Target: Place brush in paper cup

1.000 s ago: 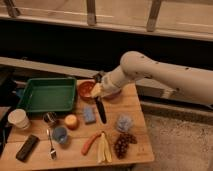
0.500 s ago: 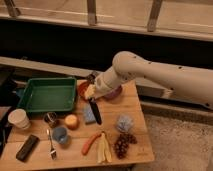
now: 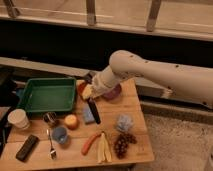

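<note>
Shifted left since earlier: gripper [image 3: 89, 93], over table beside rectangular green tray [image 3: 47, 94] | clenched on slim black brush [image 3: 94, 113], hanging down | round off-white paper cup [image 3: 18, 119] well apart, far left

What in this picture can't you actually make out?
Camera view:
- The top end of the brush vanishes under the gripper, which is just right of the green tray; held or not is unclear.
- The red bowl is mostly covered by the arm.
- The inside of the paper cup is too small to see.
</note>
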Tool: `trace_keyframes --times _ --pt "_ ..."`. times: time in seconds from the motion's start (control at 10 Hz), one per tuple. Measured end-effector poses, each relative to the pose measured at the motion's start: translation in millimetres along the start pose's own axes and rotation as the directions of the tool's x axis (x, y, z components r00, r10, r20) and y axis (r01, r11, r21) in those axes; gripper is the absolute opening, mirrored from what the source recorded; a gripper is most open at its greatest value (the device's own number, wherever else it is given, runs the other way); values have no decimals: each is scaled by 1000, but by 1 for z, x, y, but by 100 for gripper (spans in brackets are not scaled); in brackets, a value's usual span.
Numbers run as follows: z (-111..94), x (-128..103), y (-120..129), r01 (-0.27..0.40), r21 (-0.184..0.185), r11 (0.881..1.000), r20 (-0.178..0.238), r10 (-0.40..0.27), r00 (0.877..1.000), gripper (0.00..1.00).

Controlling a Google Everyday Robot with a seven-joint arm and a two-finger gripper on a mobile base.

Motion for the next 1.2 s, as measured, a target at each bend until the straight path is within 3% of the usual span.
trace_keyframes --times 0.4,0.6,0.9,1.1,1.2 --pt "59 -30 70 154 -27 988 -69 -155 985 0" --pt "98 -32 110 221 -70 973 -123 -229 966 0" --pt "133 -32 151 299 -136 945 -168 -319 933 0" --pt "144 -36 166 316 -153 936 -165 -340 926 0" --pt "143 -37 163 314 -150 938 -164 -336 927 0"
